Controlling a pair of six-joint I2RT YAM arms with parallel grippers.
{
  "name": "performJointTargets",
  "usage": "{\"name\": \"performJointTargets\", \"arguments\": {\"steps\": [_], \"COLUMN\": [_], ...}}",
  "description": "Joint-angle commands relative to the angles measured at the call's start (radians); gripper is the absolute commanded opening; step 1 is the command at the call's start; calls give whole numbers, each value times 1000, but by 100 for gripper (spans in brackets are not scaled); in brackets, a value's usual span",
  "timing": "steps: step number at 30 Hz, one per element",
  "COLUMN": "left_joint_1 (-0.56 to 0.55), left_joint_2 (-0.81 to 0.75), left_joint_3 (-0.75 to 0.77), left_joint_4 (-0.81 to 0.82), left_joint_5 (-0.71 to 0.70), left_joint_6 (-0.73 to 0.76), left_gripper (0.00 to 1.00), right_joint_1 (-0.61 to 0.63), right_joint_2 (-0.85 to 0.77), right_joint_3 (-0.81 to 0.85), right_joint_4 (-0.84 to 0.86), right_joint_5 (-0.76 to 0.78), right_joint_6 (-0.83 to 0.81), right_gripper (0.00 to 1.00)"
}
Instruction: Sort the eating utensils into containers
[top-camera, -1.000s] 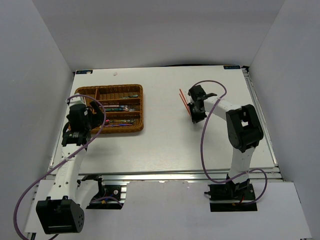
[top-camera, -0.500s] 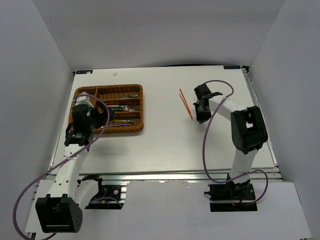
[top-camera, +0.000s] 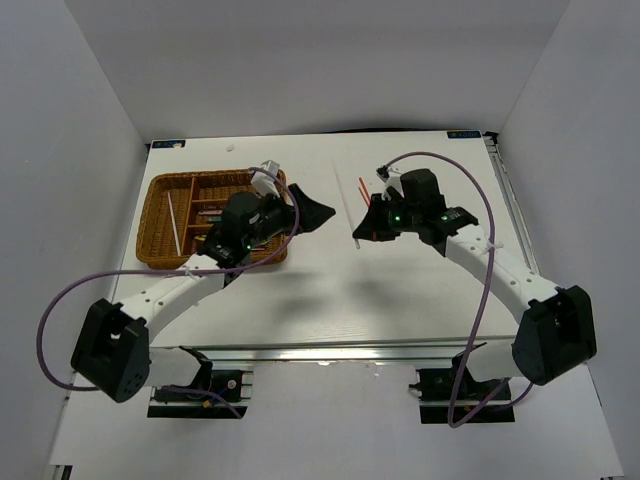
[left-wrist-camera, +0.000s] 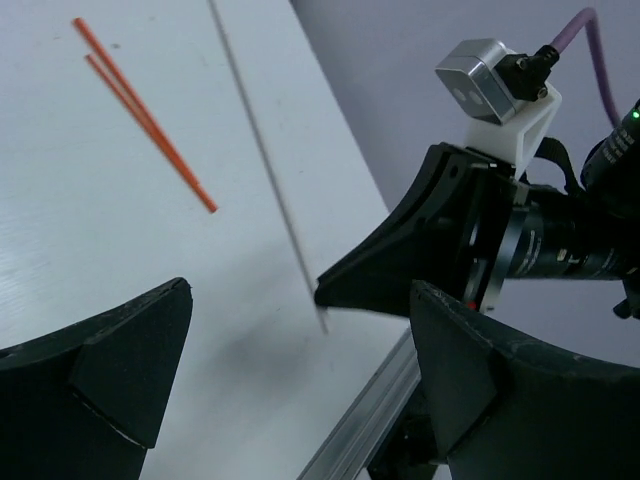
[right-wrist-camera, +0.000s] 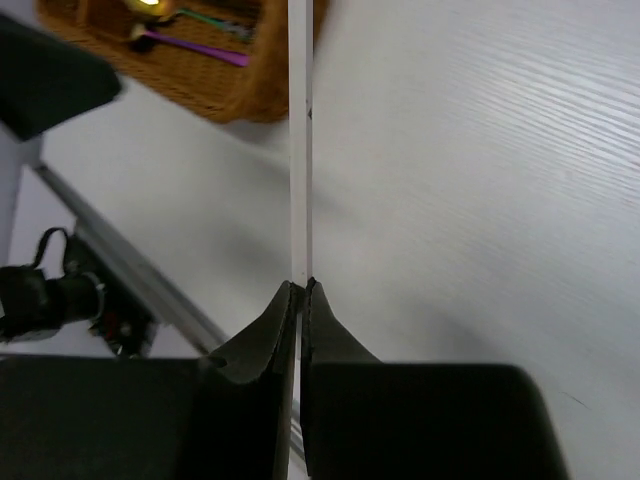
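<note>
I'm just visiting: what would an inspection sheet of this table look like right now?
Surface: white table.
Job's things: wicker tray holding a purple spoon and a white stick; orange chopsticks on the table; second white stick gripped at one end.
Clutter: tiny pale speck near far edge.
Claws: left claw open, empty; right claw shut on second white stick.
Cables: purple cables looping along both arms.
Surroundings: plain white walls.
</note>
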Motion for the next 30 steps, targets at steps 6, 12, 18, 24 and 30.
{"name": "performJointTargets", "arguments": {"steps": [6, 12, 18, 24, 30], "left_joint_1": [-67, -67, -62, 86, 227], "left_joint_2": [95, 123, 145, 175, 287], "left_joint_3": [101, 122, 236, 464, 509], "left_joint_4": [116, 113, -80, -537, -588], "left_joint_5": [-57, -83, -169, -383, -1015], "left_joint_6": [-36, -43, 48, 481, 944], "left_gripper": [95, 56, 0, 0, 0], "right_joint_1": [79, 148, 151, 50, -19], "right_joint_2": [-77, -62, -88, -139, -168], "right_joint_3": [0, 12, -17, -32, -86], "right_joint_4": [164, 192, 238, 83, 29], "right_joint_5": [-189, -203, -137, 64, 104], "right_joint_6": [126, 147, 167, 94, 6], "right_gripper": [0, 0, 25, 89, 89]}}
